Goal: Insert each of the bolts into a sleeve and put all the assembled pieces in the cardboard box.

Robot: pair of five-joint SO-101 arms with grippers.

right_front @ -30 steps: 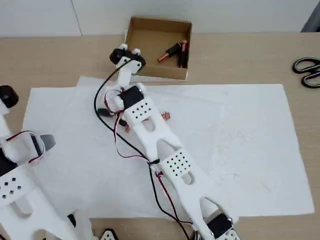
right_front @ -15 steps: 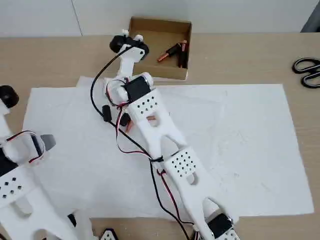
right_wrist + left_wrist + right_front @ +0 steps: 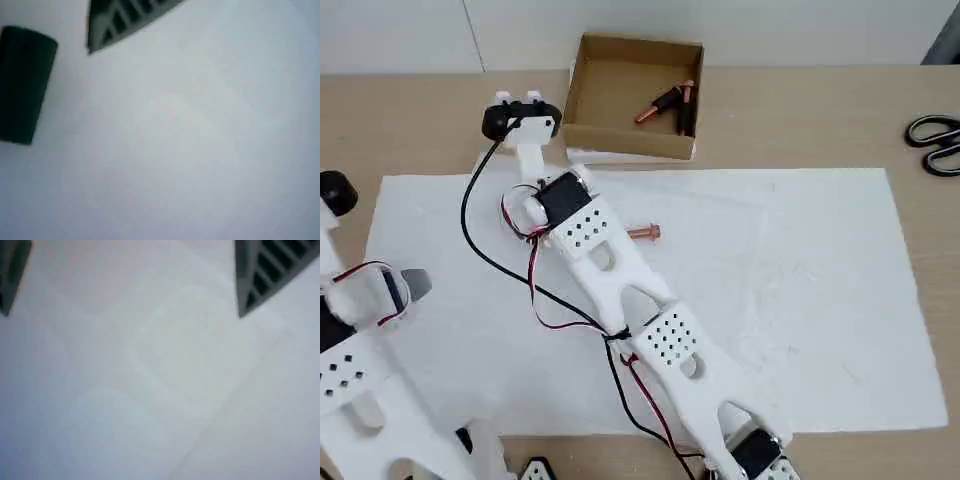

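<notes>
White paper (image 3: 800,280) on wooden table. Right arm (image 3: 620,280) swung left off cardboard box (image 3: 582,100), uncovering bolt (image 3: 643,233). Sleeve (image 3: 24,85) beside right gripper (image 3: 70,55), grasp unreadable. Left gripper (image 3: 122,315) spread, empty. Insertion pending.

The right arm (image 3: 665,335) stretches long and low from the near edge toward the far left, its wrist (image 3: 560,200) tipped downward at the end. The left arm (image 3: 355,385) sits folded at the near left corner, its gripper (image 3: 122,314) pointing down with fingers (image 3: 250,275) spread wide apart
</notes>
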